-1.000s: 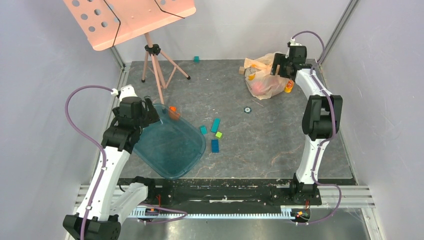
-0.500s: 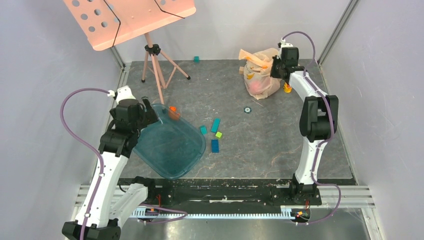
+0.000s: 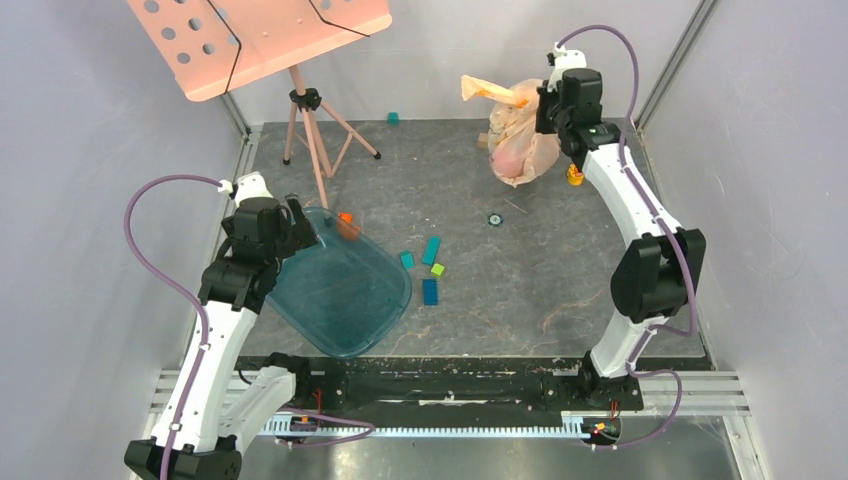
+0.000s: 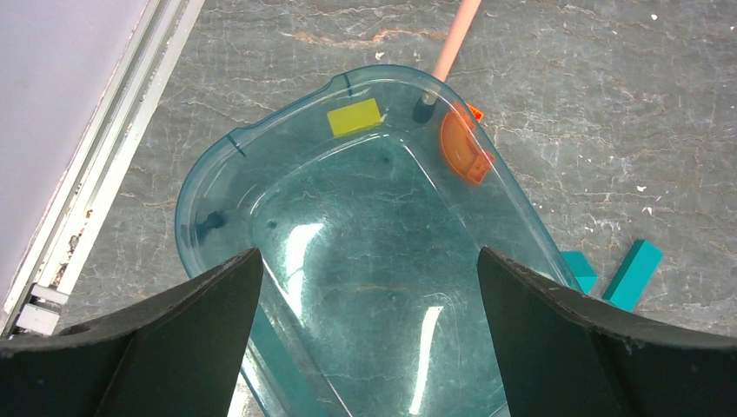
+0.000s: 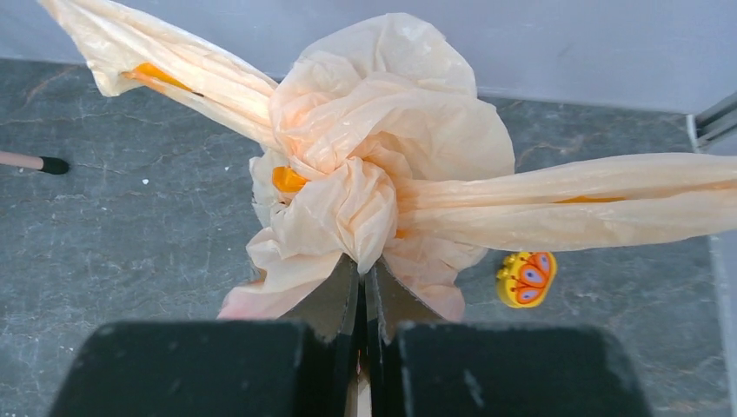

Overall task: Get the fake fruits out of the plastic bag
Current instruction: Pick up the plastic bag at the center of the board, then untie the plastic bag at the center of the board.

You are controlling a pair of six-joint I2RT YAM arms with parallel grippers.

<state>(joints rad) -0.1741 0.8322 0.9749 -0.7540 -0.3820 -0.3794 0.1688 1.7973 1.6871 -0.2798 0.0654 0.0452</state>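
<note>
The plastic bag [image 3: 522, 130] is bunched at the back right, with its handles spread sideways. My right gripper [image 3: 548, 106] is shut on a fold of the plastic bag [image 5: 382, 148], and the jaws of that right gripper [image 5: 361, 268] are pressed together on the film. A red glow of fake fruit [image 3: 508, 160] shows through the bag's lower part; the rest of the contents is hidden. Over the teal tray [image 4: 217, 200] my left gripper [image 4: 369, 261] stands wide open with nothing between its fingers. In the top view the left gripper [image 3: 305, 226] is at the tray's [image 3: 345, 330] far left rim.
A yellow-orange toy [image 5: 525, 278] lies on the floor just right of the bag. Blue and green blocks [image 3: 430, 262] lie right of the tray. An orange piece [image 4: 463, 146] rests at the tray's rim. A music stand [image 3: 312, 130] stands back left.
My right gripper has shut on the bag and risen toward the back wall, pulling the bag up. The left arm has barely moved.
</note>
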